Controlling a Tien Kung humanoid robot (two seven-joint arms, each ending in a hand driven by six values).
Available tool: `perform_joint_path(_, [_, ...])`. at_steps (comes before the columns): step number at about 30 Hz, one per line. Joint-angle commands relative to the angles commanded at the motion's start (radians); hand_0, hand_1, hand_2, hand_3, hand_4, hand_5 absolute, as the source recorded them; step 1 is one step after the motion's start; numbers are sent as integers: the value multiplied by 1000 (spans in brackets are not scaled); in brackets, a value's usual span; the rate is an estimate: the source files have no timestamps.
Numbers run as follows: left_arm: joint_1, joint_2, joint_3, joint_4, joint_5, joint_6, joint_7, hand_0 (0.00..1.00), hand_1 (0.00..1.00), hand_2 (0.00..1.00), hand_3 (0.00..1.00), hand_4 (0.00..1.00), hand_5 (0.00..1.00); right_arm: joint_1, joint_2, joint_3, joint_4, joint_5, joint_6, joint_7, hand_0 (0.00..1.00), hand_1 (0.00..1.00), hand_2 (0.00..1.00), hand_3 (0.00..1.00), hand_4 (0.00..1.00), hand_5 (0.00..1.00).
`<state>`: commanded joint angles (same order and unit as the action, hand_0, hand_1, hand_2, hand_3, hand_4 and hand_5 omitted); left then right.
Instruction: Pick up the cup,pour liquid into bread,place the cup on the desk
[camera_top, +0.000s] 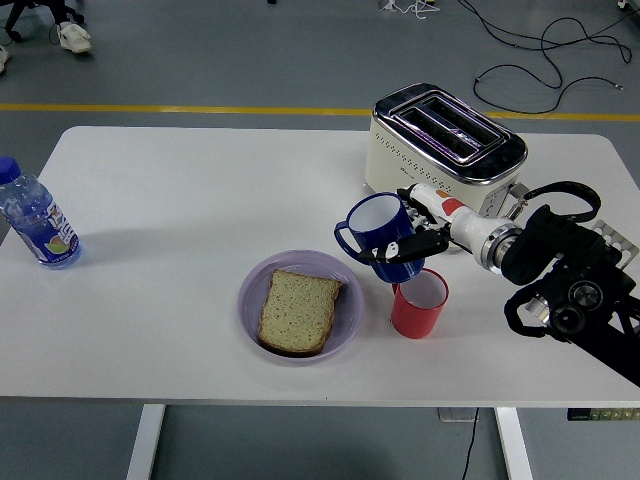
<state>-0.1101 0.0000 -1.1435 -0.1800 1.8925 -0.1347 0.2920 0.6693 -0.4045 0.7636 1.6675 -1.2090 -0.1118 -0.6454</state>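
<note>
Nearest the edge sits the bread in its purple bowl, red cup just beside. Right hand has its fingers wrapped round the blue cup — nearly upright, held above the red one — with the toaster behind.

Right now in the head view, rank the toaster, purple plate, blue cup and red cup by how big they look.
1. toaster
2. purple plate
3. blue cup: the right hand holds it raised, nearer the camera
4. red cup
</note>
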Motion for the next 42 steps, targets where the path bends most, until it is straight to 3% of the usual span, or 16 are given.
perform_joint_path(14, [1,0,2,0,0,-1,-2,658,693,710,591,297,894,-101,-17,195,35,156,-11,0,366,320,456,502,599,55])
perform_joint_path(23, [6,0,2,0,0,-1,-3,657,693,710,591,296,895,-139,-37,291,58,172,-10,0,369,320,457,504,580,36])
perform_joint_path(34, [18,0,-4,0,9,0,-2,658,693,710,591,296,895,-250,-75,457,106,169,-26,0,368,320,456,503,576,36])
perform_joint_path(42, [14,0,-17,0,24,5,-3,657,692,709,591,296,895,-287,-69,512,111,166,-44,0,368,319,455,504,575,35])
